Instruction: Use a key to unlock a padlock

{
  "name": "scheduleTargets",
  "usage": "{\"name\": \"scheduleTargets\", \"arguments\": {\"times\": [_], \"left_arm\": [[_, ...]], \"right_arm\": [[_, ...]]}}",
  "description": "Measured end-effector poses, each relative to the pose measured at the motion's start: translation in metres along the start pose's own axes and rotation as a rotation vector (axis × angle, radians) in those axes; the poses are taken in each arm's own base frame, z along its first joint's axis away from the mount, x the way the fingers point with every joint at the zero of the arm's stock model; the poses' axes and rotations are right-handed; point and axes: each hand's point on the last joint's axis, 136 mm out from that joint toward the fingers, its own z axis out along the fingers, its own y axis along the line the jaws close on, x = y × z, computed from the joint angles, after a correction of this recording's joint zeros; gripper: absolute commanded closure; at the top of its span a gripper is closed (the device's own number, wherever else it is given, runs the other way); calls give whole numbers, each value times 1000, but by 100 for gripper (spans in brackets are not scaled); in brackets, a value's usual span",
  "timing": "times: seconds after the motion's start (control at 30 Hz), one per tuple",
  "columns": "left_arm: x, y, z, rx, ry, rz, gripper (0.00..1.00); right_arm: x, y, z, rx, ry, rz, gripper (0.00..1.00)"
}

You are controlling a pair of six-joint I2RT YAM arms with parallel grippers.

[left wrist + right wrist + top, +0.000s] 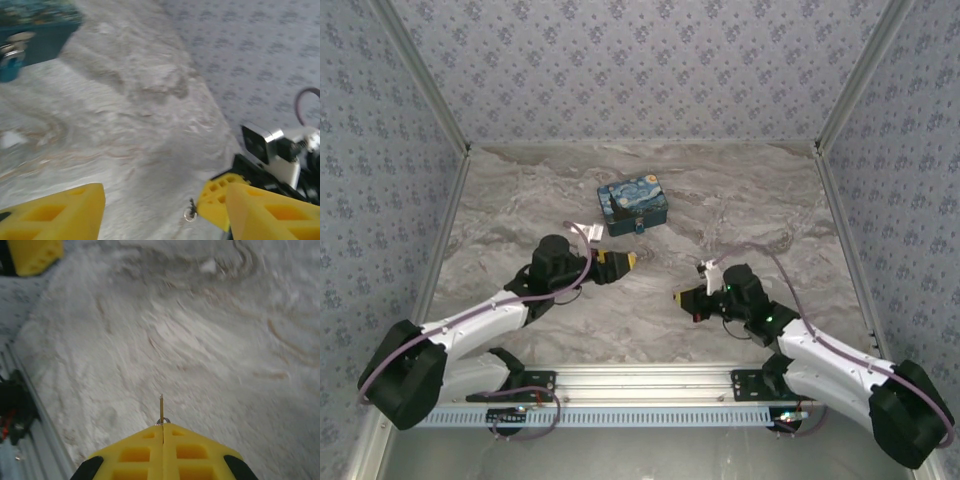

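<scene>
The tiny padlock [10, 62], with a teal body and a silvery shackle, hangs at the front of the blue-and-yellow starry box [633, 203]; from above, the padlock [639, 229] is a speck on the box's near side. My right gripper [162, 427] is shut on the key [161, 407], whose thin blade sticks straight out past the yellow fingertips, with a small ring at its base. In the left wrist view, the key [191, 209] pokes from the right gripper's yellow tip [220, 200]. My left gripper [166, 194] is open, with nothing between its fingers, and hovers left of the right gripper [682, 298].
The marbled table [740, 200] is walled in by patterned panels at the back and on both sides. An aluminium rail [640, 380] runs along the near edge. The left gripper [623, 262] is just in front of the box. A yellow finger of the left gripper [35, 255] shows in the right wrist view.
</scene>
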Motion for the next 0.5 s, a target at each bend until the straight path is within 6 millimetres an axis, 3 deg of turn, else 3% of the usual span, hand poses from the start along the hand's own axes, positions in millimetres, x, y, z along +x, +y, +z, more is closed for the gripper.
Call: {"name": "scheduleTargets", "arguments": {"times": [0.2,0.33,0.5], "left_arm": [[-13,-58,1,204,24,98,46],[-12,-89,5,303,61,154,52],[-1,-97,15,337,111,167,55]], "right_arm": [[-52,45,-15,-158,-112,-70,100],[-76,72,-25,-237,-162,-117,100],[-88,92,-31,-293,-187,-152,100]]}}
